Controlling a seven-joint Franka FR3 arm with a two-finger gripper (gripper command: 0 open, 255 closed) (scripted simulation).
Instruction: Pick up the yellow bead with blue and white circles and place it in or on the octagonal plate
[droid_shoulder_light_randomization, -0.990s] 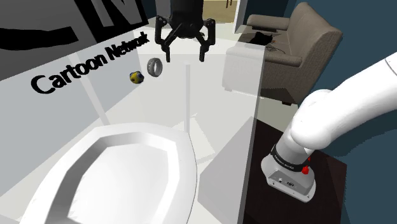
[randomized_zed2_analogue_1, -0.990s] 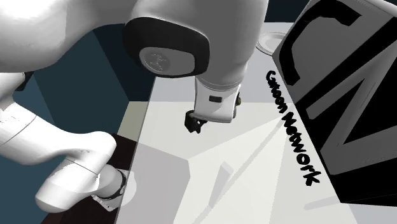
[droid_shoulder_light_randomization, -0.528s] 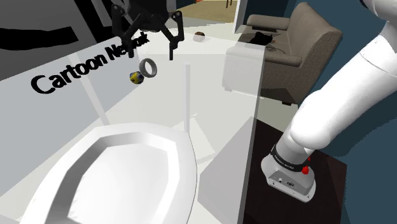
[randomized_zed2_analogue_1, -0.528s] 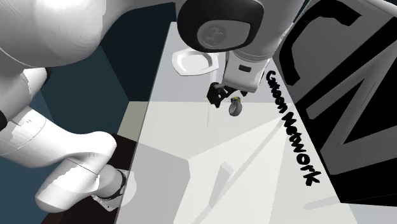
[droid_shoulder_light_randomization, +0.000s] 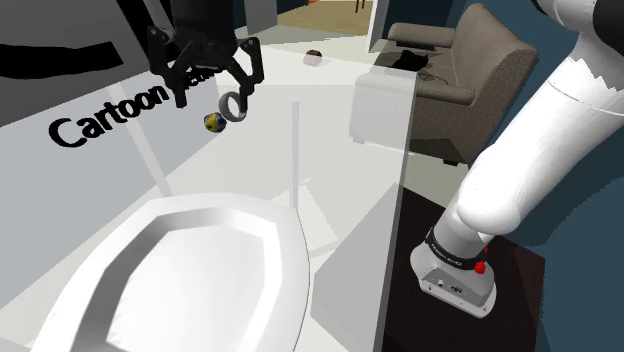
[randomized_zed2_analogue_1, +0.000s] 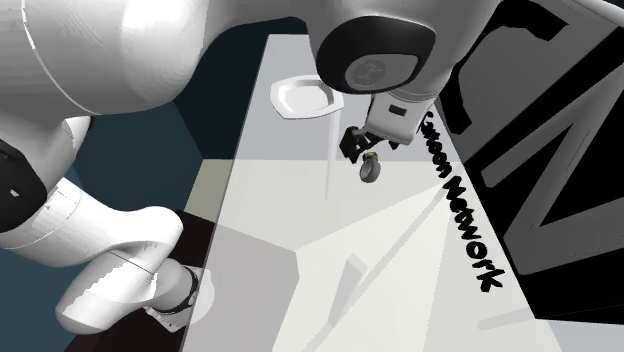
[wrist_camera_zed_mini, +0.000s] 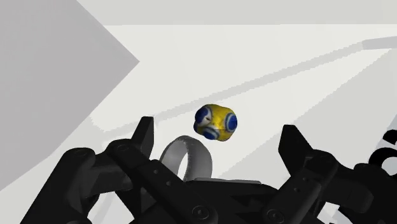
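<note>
A: Where is the small yellow bead with blue and white circles (droid_shoulder_light_randomization: 212, 122) to be found?

B: It is seen lying on the white counter (droid_shoulder_light_randomization: 262, 172), close to the grey panel lettered "Cartoon Network" (droid_shoulder_light_randomization: 100, 112) in black. A small grey ring (droid_shoulder_light_randomization: 235, 105) stands on edge just beside it; whether the two touch cannot be told. In the second exterior view the bead (randomized_zed2_analogue_1: 372, 157) is glimpsed as a yellowish speck just above the ring (randomized_zed2_analogue_1: 370, 172).

A: And how is the all-black claw (droid_shoulder_light_randomization: 213, 90) held?

B: It is spread wide, its fingers well apart, and it is poised over the bead and the ring. In the wrist view the bead (wrist_camera_zed_mini: 216, 122) is framed between the two fingers of the claw (wrist_camera_zed_mini: 217, 132), but it is touched by neither and is not gripped. The ring (wrist_camera_zed_mini: 186, 160) is seen nearer the claw's body, partly hidden behind it.

A: Where is the white octagonal plate (droid_shoulder_light_randomization: 150, 265) placed?

B: It is set on the same counter at the shoulder view's lower left, well apart from the bead. In the second exterior view the plate (randomized_zed2_analogue_1: 298, 98) is seen at the far end of the counter, beyond the claw (randomized_zed2_analogue_1: 357, 146).
</note>
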